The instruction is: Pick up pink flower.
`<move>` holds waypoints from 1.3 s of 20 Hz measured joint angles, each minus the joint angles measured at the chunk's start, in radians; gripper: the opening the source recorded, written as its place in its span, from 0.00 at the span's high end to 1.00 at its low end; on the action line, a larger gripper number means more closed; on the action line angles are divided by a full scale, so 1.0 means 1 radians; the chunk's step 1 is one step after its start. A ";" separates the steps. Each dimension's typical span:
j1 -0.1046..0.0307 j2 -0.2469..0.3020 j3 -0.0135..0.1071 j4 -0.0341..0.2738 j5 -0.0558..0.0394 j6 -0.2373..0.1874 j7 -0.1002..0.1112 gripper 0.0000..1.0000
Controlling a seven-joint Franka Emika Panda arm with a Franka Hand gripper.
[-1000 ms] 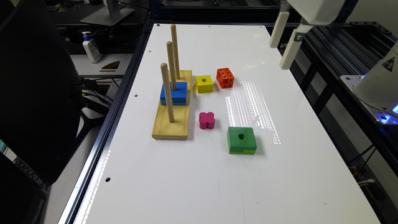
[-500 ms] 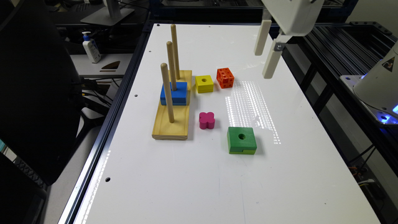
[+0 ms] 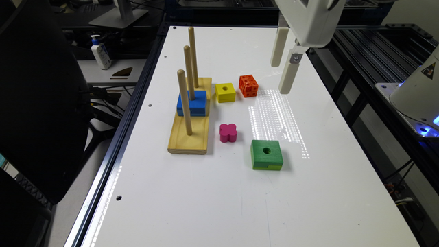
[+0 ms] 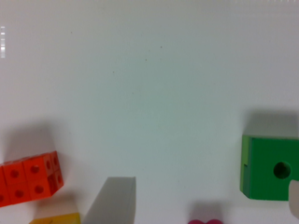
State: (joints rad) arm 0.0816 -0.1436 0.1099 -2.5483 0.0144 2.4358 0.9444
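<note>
Sitting flat on table: small magenta four-lobed pink flower (image 3: 228,132); end effector (image 3: 282,77) spread apart, empty.

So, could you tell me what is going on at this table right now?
A robot arm is moving toward the orange cube, and the pink flower block lies untouched on the white table between the wooden peg stand and the green block. The hand hangs open and empty in the air, to the exterior view's right of the orange cube, with nothing grasped yet. A yellow block sits beside the cube, and a blue block is on the middle peg.
</note>
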 joint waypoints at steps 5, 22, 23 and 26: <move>0.000 0.022 0.004 0.028 0.0000 0.000 0.002 0.00; -0.002 0.157 0.005 0.169 0.0000 0.000 0.003 0.00; -0.002 0.159 0.005 0.172 0.0000 0.000 0.003 0.00; -0.002 0.166 0.005 0.181 0.0000 0.000 0.003 0.00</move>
State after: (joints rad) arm 0.0800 0.0221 0.1151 -2.3676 0.0144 2.4358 0.9472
